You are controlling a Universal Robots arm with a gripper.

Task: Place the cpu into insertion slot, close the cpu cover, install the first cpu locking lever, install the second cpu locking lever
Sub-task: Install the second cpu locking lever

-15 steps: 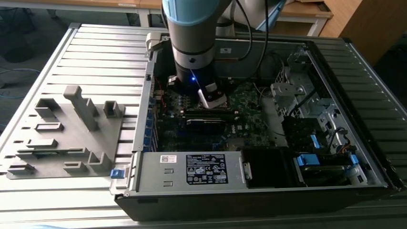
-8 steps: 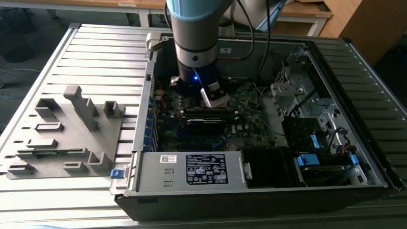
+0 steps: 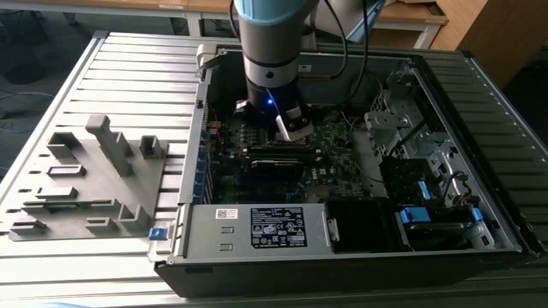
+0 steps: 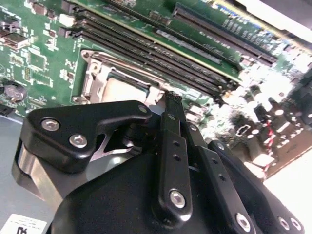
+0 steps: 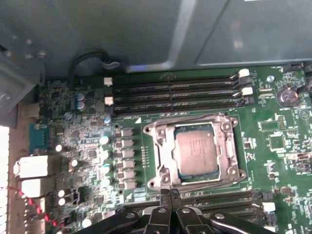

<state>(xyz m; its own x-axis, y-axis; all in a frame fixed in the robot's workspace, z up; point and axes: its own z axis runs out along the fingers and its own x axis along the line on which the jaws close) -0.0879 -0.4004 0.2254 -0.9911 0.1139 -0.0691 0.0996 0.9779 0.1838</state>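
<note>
The cpu (image 5: pixel 197 153), a grey metal square, lies flat inside the insertion slot (image 5: pixel 152 130) on the green motherboard. The silver cpu cover (image 5: pixel 165 156) lies down around it, and the chip shows through its window. In the second wrist view the cpu (image 4: pixel 124 90) and the cover frame (image 4: pixel 95 73) sit just beyond the black fingertips (image 4: pixel 173 97). My gripper (image 5: pixel 168 194) hovers beside the socket's edge with its two fingers pressed together and nothing between them. In the exterior view the gripper (image 3: pixel 294 135) hangs low inside the open computer case.
Long black memory slots (image 5: pixel 173 92) run on one side of the socket, and more slots (image 5: pixel 219 200) lie by my fingers. A metal box with a white label (image 3: pixel 256 231) fills the case's front. A grey fixture plate (image 3: pixel 86 179) lies at the exterior view's left. Cables and blue-tabbed bays (image 3: pixel 415 215) crowd the right.
</note>
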